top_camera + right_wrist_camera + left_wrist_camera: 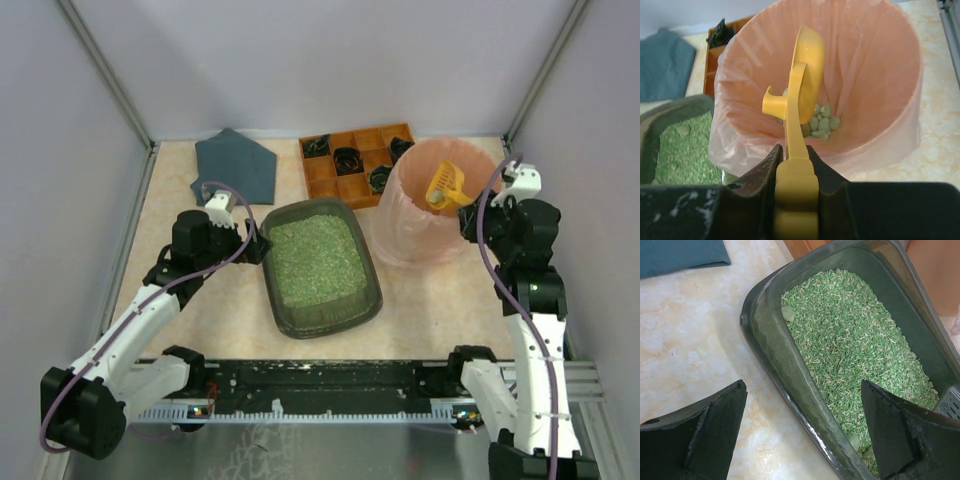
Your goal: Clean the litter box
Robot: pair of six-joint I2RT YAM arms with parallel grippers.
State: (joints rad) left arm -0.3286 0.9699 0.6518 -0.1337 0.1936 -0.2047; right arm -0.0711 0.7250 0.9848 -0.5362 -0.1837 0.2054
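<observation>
The litter box [322, 266], a dark grey-green tray of green litter, lies mid-table. It shows close up in the left wrist view [790, 375] and at the left edge of the right wrist view [670, 140]. My left gripper [258, 246] is open, its jaws astride the box's left wall [805, 420], one finger [715, 425] outside and one over the litter. My right gripper [468, 212] is shut on the handle of a yellow scoop [800, 100], which is tipped on edge over the pink bag-lined bin [432, 205]. Several pale green clumps [821, 122] lie in the bin.
An orange-brown wooden compartment tray [355, 160] with dark items stands behind the box. A blue-grey cloth [238, 166] lies at the back left. White enclosure walls stand around the table.
</observation>
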